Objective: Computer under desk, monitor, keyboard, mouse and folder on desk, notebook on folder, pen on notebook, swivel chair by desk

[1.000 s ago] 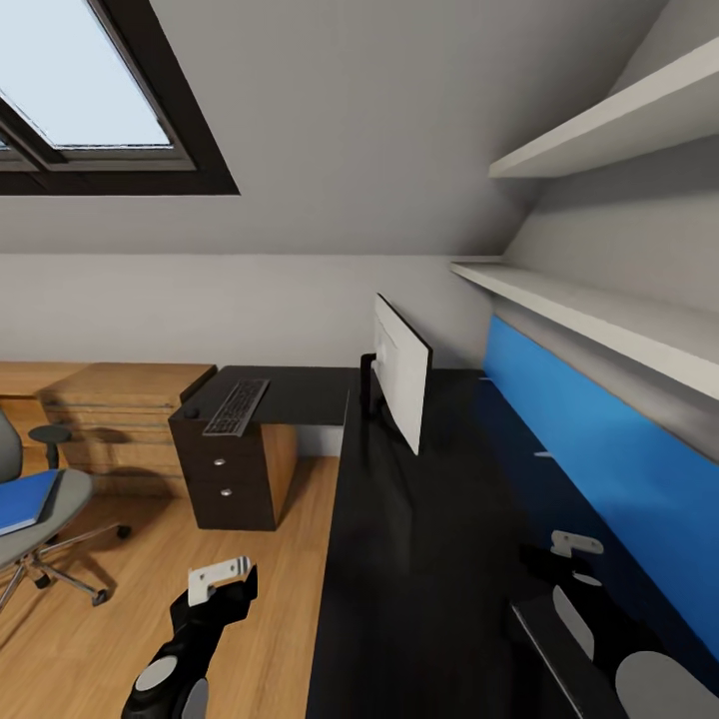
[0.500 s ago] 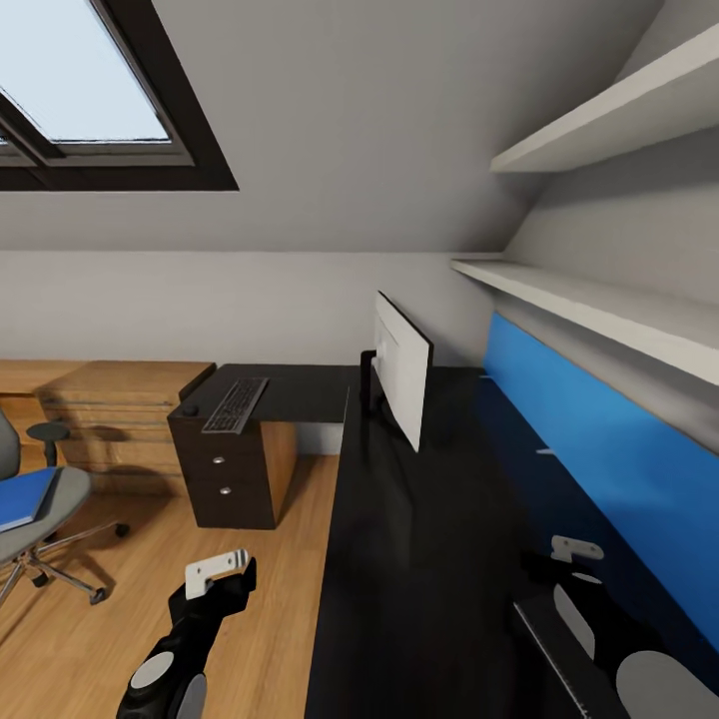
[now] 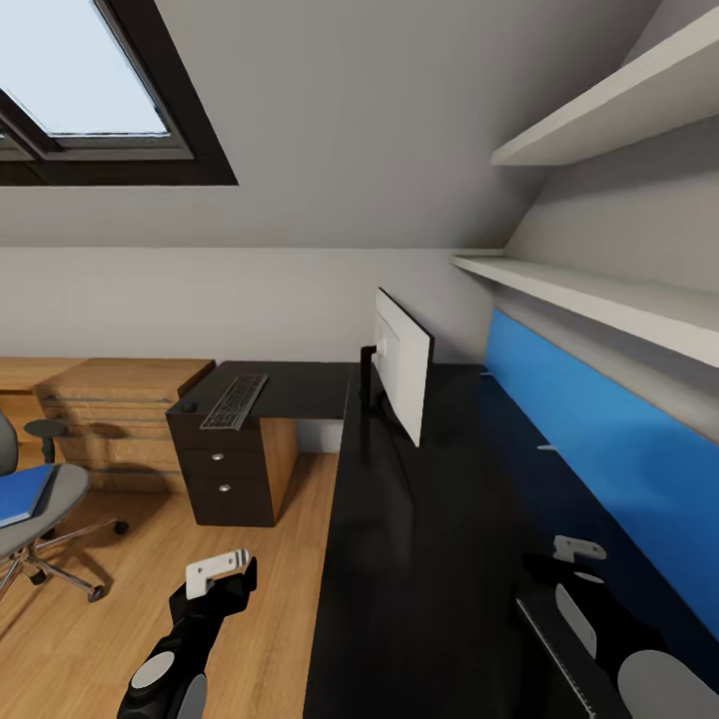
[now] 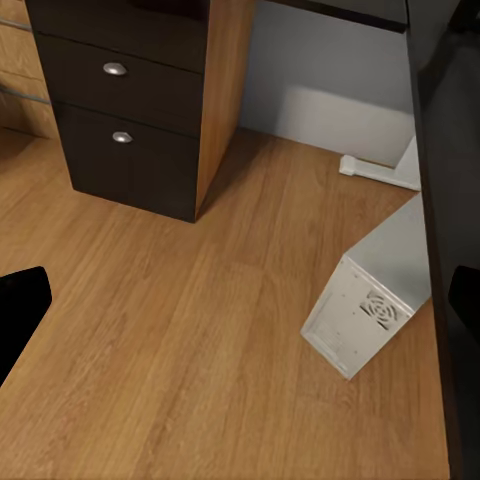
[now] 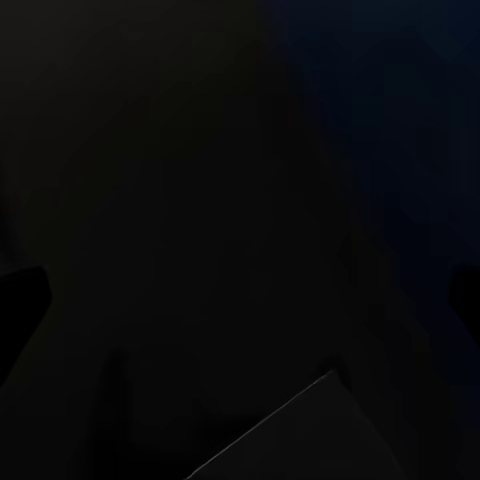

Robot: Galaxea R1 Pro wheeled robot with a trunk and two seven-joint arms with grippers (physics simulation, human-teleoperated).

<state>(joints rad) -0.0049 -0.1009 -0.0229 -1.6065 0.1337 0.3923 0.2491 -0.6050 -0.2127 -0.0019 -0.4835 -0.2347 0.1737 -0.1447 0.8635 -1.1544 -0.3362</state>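
One chair [image 3: 30, 499] carrying one folder [image 3: 22, 493], left of the left fingers [image 3: 218, 571], whose state I cannot tell. Beyond them, one keyboard [image 3: 235, 400], one monitor [image 3: 401, 365] on the bench [image 3: 419, 539]. One computer [image 4: 375, 300] on the floor. Right fingers' [image 3: 577, 548] state unclear.

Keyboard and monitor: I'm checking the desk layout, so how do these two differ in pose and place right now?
The keyboard lies flat, while the monitor stands upright on its stand. The keyboard sits on the desk's short wing above the drawer unit, while the monitor sits near the corner, on the long run by the blue back panel. A bare stretch of desktop separates them, so they are not side by side. Both rest on the glossy black desk.
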